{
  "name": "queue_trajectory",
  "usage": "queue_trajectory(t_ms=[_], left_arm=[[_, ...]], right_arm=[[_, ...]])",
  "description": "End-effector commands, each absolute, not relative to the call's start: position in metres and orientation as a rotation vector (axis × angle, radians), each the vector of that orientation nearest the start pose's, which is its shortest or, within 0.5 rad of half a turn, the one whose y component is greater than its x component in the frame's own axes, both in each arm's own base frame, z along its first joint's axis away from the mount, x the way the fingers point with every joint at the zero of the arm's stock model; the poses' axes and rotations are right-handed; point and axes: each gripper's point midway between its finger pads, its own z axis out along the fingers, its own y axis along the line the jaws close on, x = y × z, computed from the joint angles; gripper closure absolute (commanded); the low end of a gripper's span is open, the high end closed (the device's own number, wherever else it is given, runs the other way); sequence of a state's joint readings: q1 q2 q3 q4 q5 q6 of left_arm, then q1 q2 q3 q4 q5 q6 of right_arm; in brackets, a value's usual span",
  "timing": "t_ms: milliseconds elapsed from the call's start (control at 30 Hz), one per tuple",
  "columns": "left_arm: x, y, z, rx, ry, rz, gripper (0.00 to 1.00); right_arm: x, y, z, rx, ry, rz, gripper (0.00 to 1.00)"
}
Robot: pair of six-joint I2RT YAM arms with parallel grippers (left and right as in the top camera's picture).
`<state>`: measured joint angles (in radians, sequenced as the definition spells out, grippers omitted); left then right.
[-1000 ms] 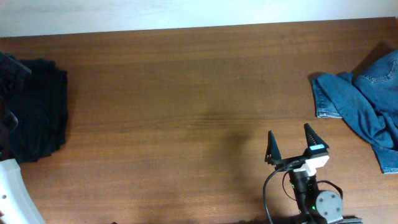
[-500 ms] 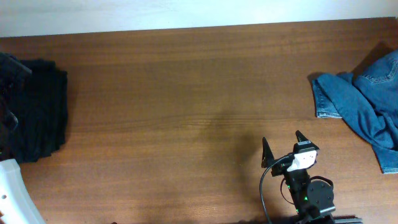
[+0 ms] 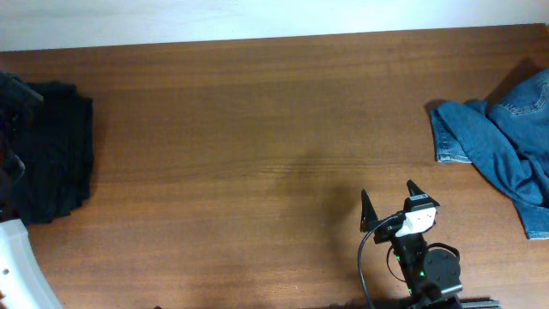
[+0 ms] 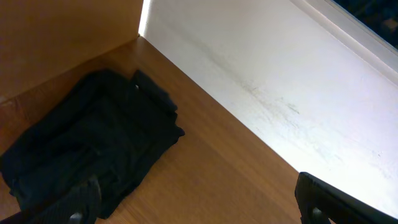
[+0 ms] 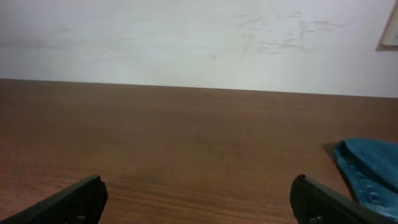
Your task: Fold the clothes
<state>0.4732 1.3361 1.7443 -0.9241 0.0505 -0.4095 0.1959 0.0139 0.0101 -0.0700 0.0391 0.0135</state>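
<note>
The clothes [image 3: 51, 150] are lying in a black heap at the left end of the counter [image 3: 257, 129]. The left claw [image 4: 198, 180] is hovering above that end, spread wide, holding nothing. The right claw [image 3: 388, 190] is standing wide open and empty by the counter's near edge, and blue jeans [image 3: 506, 137] are sprawling at the counter's right end.

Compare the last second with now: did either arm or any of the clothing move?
The right gripper drew back toward the robot's side and slightly left, then stopped; its jaws stayed open and empty. Nothing was grasped or released. The black clothes and the blue jeans lie as before.
</note>
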Motion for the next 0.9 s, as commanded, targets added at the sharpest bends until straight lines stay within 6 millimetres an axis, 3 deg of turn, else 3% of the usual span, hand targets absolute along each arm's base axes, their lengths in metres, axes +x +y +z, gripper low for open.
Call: queue_trajectory(t_ms=[0,633,767,867], left_arm=[[0.337,0.161,0.400,-0.863,1.901,-0.029,0.01],[0.338,0.161,0.398,-0.865,1.906,-0.028,0.01],[0.341,0.162,0.375,-0.891,1.958,-0.032,0.01],[0.338,0.161,0.339,-0.929,2.034,-0.036,0.01]], right_arm=[[0.243,0.040,0.156,-0.125,1.645,0.119,0.01],[0.243,0.040,0.156,-0.125,1.645,0.118,0.01],[0.243,0.040,0.156,-0.125,1.645,0.119,0.01],[0.243,0.040,0.156,-0.125,1.644,0.119,0.01]])
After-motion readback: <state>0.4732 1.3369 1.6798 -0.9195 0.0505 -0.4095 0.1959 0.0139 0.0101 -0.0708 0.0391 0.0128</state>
